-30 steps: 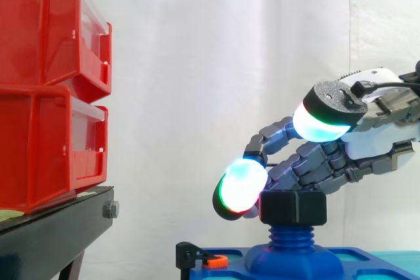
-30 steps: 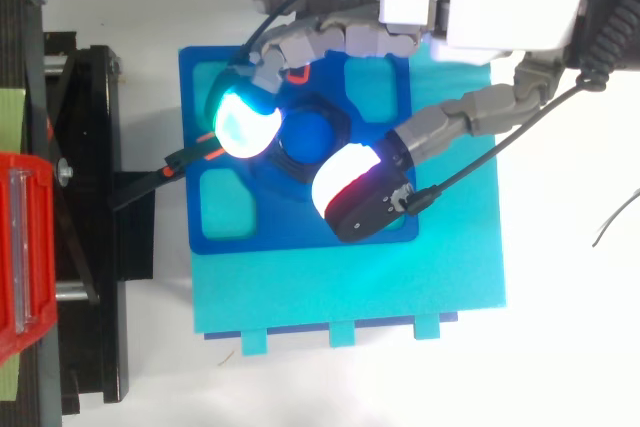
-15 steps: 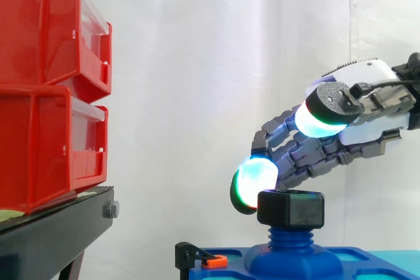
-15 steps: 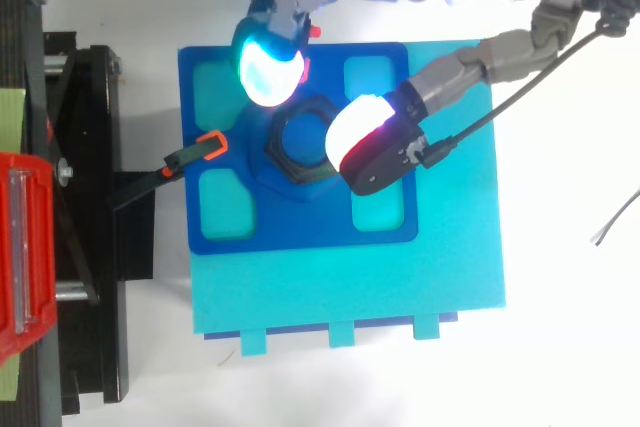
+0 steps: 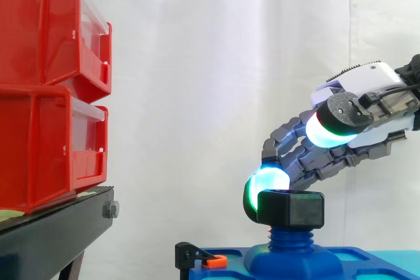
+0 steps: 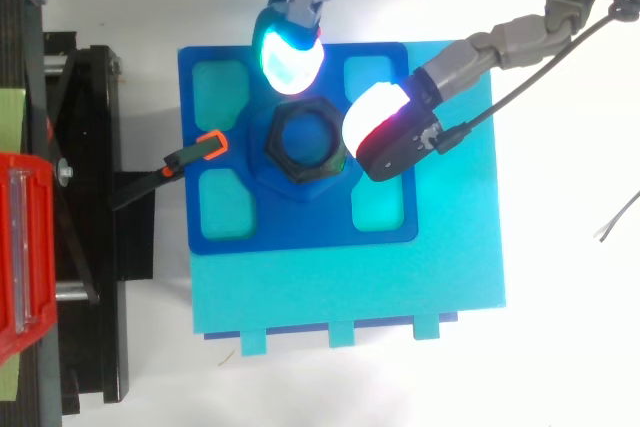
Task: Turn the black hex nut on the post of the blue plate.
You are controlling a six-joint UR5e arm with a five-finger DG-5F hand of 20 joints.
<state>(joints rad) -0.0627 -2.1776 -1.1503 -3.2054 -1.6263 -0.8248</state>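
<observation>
white curtain [image 5: 197, 63] hangs behind the work, with red bins [image 5: 46, 90] on a black stand [image 5: 52, 227] at the left; the blue plate [image 6: 300, 225] lies on a cyan base [image 6: 350, 297] to the right of the stand, and the black hex nut [image 5: 292, 209] sits high on the threaded post [image 5: 289, 237] at the plate's middle; the hand [image 5: 308, 155] reaches in from the right, loosely spread and gripping nothing; one cyan fingertip [image 6: 289, 55] is low against the nut's far-left side, touching it or very nearly, while the thumb pad [image 6: 385, 127] hangs above the nut's level, over its right edge; the likely trouble is a poor pinch; if the thumb comes down on the nut's top instead of a side flat, the pads may skid over the corners and the nut won't turn; a push from the far fingertip alone could drag the plate across the base, though an orange-tipped clip [image 6: 205, 145] at its left edge seems to hold it; a wide sweep could also knock that clip
</observation>
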